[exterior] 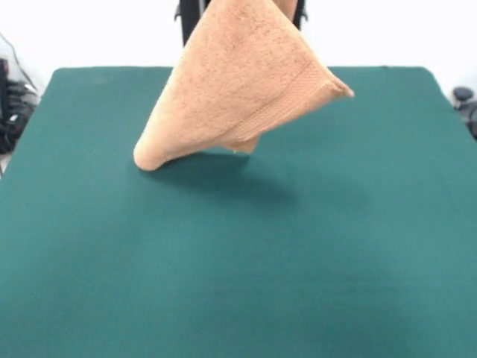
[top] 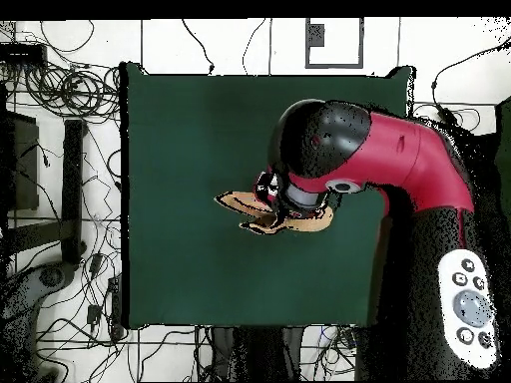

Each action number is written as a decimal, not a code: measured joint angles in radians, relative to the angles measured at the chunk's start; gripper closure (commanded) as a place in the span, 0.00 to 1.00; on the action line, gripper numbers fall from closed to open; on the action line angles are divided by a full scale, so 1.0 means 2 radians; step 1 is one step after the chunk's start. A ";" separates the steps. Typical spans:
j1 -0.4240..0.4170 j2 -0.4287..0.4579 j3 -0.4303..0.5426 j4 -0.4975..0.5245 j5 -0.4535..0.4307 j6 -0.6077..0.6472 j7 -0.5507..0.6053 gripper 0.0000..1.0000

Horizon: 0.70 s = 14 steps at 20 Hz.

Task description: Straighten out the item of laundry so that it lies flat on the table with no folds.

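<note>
Hanging towel (exterior: pixel 238 89) — lowest fold touching table (exterior: pixel 238 261) | pincer grip hidden — cannot tell | no writing readable

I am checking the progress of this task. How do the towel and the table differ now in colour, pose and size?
The towel is orange-tan and fluffy; the table has a dark green, smooth-looking top. The towel hangs lifted from above, folded into a cone-like drape with a lower end at or near the surface; the table lies flat. The towel is far smaller than the table, as the overhead view also shows. Both look like soft fabric surfaces.
</note>
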State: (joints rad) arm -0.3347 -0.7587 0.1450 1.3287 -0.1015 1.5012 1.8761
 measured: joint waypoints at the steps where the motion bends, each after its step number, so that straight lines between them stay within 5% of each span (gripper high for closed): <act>1: 0.000 -0.001 0.000 0.000 0.001 0.001 0.000 1.00; 14: -0.005 -0.003 0.003 0.006 0.009 0.004 0.000 1.00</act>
State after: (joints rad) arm -0.3453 -0.7657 0.1502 1.3398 -0.0833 1.5092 1.8759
